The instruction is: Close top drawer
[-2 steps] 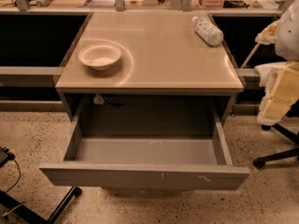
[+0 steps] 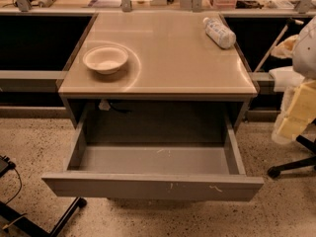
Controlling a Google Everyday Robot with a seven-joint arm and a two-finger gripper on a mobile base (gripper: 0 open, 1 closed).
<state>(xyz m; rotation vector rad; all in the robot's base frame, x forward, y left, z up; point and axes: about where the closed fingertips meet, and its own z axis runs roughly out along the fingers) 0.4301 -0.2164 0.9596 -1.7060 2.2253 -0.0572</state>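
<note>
The top drawer [image 2: 153, 185] is pulled far out of the grey cabinet under the tan table top [image 2: 173, 48]. It is a shallow grey box, empty inside, with a flat handle-less front that has small white scratches right of centre. My arm hangs at the right edge of the view, white above and pale yellow below. My gripper [image 2: 292, 125] is at its lower end, to the right of the drawer's right side and apart from it.
A white bowl [image 2: 105, 59] sits on the table top at the left. A plastic bottle [image 2: 219, 32] lies at the back right. A chair base with a caster [image 2: 291, 166] stands on the floor at the right. Black legs and cables [image 2: 29, 216] are at the lower left.
</note>
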